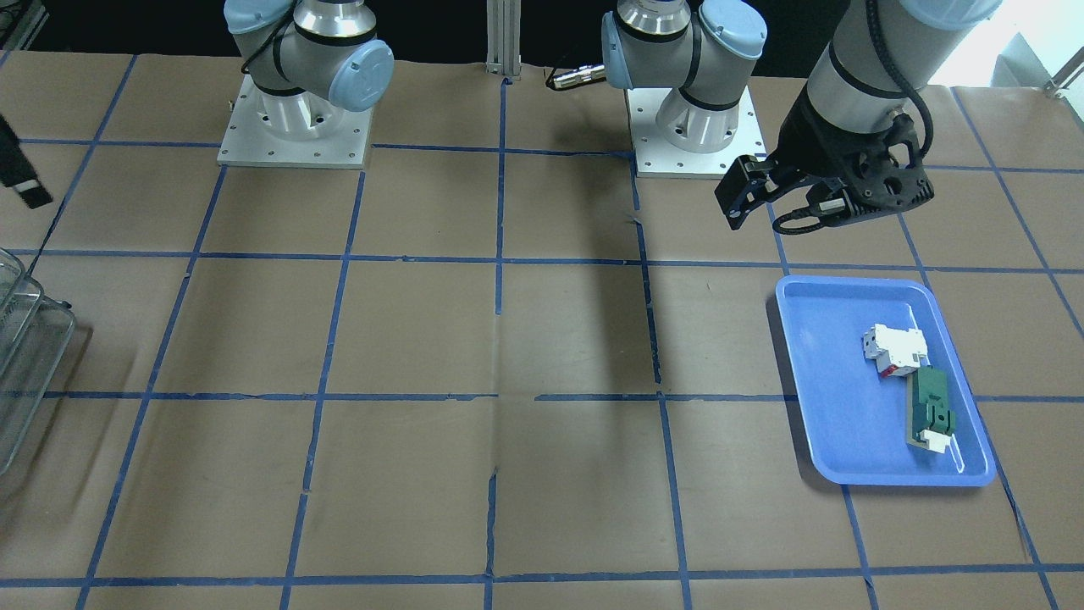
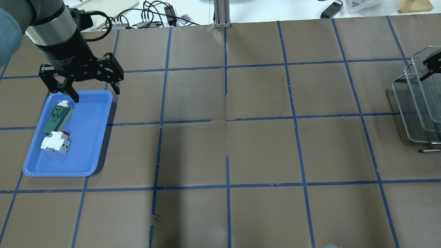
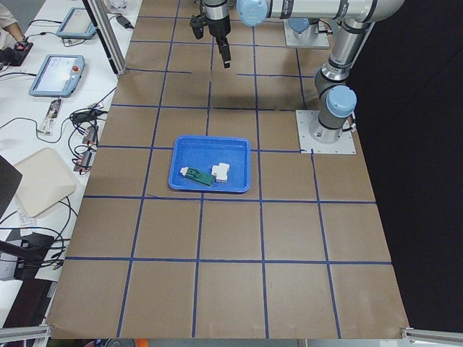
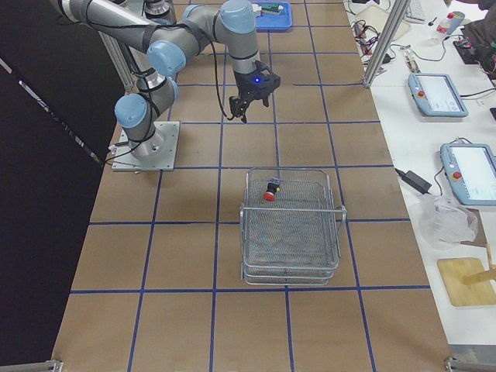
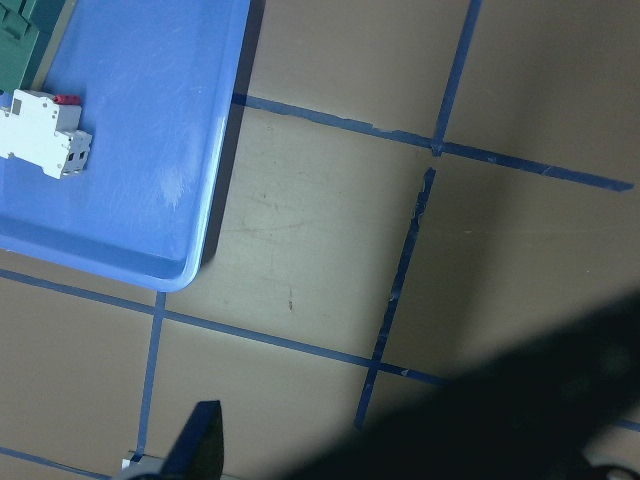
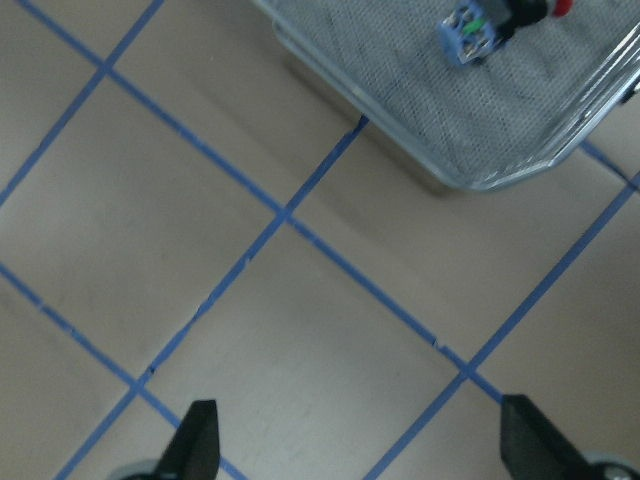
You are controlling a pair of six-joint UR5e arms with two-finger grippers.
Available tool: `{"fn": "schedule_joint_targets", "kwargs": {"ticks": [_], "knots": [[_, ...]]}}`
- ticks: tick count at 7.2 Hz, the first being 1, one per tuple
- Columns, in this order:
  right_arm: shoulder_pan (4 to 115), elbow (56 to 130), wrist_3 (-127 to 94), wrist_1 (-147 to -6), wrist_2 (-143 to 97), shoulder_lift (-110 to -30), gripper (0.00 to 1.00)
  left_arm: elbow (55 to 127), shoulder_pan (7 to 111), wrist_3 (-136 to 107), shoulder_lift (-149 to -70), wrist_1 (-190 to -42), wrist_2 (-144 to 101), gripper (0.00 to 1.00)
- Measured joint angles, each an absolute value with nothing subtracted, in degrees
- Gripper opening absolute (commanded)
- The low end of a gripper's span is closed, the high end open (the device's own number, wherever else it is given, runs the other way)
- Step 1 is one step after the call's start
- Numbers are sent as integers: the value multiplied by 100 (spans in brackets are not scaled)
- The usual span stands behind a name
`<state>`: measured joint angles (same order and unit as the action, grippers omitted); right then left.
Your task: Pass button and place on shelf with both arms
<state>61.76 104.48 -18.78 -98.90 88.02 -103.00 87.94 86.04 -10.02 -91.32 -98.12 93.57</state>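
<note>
The button [image 4: 270,190] lies on its side on the top tier of the wire shelf [image 4: 291,229], red cap toward the near side. In the right wrist view the button [image 6: 490,25] shows on the mesh of the shelf [image 6: 480,130] at the top edge. My right gripper [image 6: 360,450] is open and empty, over bare table beside the shelf; it also shows in the exterior right view [image 4: 244,108]. My left gripper [image 2: 96,95] is open and empty over bare table beside the blue tray [image 2: 89,137].
The tray holds a white-and-red breaker block [image 2: 55,142] and a flat green-and-white part [image 2: 57,117]. The shelf [image 2: 423,100] stands at the table's right edge in the overhead view. Brown paper with a blue tape grid covers the table. Both arm bases [image 1: 292,119] stand at the robot's side.
</note>
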Motion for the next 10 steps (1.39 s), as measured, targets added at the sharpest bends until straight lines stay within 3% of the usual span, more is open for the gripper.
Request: {"fn": "schedule_joint_targets", "kwargs": {"ticks": [5, 10], "knots": [[8726, 10459, -1236, -9414, 8831, -10245, 100, 8790, 8605, -1010, -9172, -9806, 9350, 100], [8839, 10427, -64, -9174, 9170, -10244, 100, 8795, 8605, -1025, -9182, -9808, 9342, 100]]}}
